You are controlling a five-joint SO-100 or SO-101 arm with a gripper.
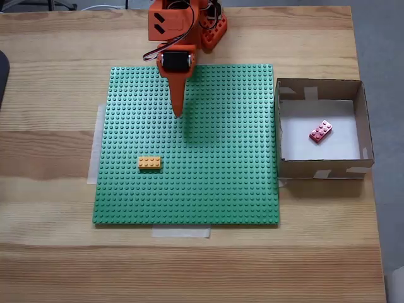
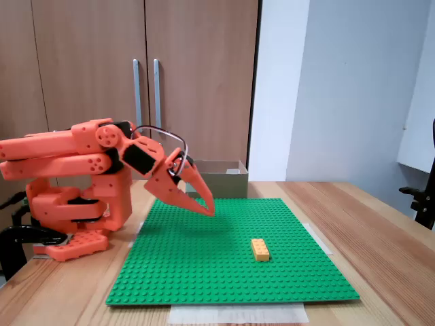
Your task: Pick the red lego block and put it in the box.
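Red lego block [image 1: 320, 131] in box [image 1: 365, 136]; closed, empty hand [image 1: 178, 112].

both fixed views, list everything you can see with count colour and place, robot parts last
red lego block: 1, pinkish red, lying on the white floor inside the box
box: 1, brown cardboard with tape strips, right of the baseplate in the top-down fixed view
orange-yellow brick: 1, on the baseplate, lower left area in the top-down fixed view
green baseplate: 1, studded, flat on the table centre, taped at its edges
wooden table: 1, light wood, under everything
cabinet doors: 2, brown with metal handles, behind the arm in the side fixed view
arm base: 1, orange, at the table's back edge
gripper: 1, orange, shut and empty, above the baseplate
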